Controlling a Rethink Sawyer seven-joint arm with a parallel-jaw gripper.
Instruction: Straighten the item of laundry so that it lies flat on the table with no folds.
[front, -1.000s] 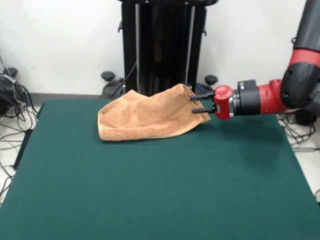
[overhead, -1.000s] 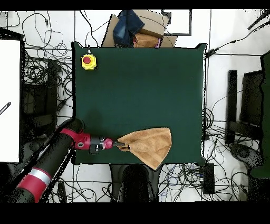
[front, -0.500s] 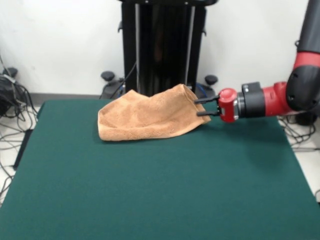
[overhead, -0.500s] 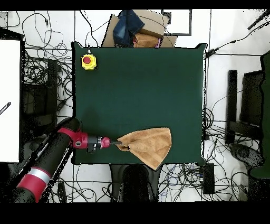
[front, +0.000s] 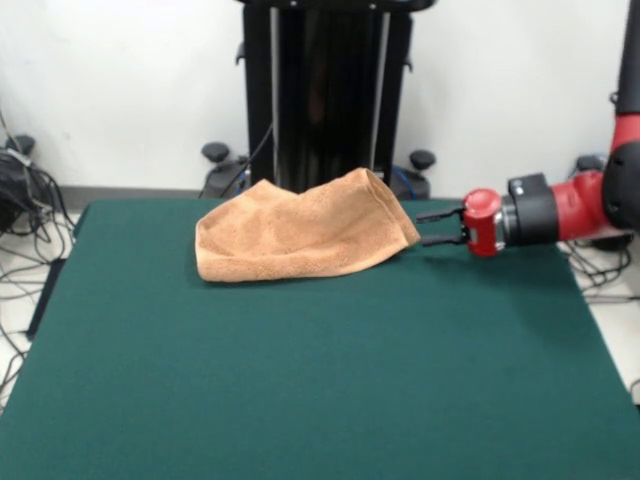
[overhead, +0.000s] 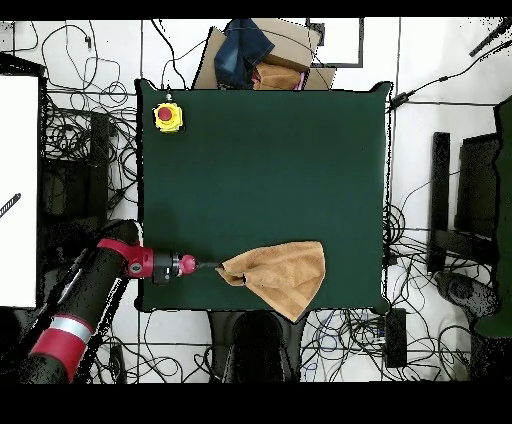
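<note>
The item of laundry (front: 300, 235), a peach-orange towel, lies folded and bunched near the far edge of the green table (front: 300, 380), its right end humped up. In the overhead view the item of laundry (overhead: 285, 275) is a wedge near the table's (overhead: 260, 160) bottom edge. My gripper (front: 422, 227) points sideways at the towel's right corner, just clear of it. It is open, with nothing between the two black fingers. From above, the gripper (overhead: 211, 267) sits just left of the towel's pointed tip.
A yellow box with a red button (overhead: 167, 116) stands at the table's top left corner in the overhead view. A cardboard box with dark cloth (overhead: 258, 58) lies beyond the top edge. Cables cover the floor around the table.
The gripper has drawn back sideways from the towel's corner, which it had between its fingers a second ago. The towel has kept its shape and place.
</note>
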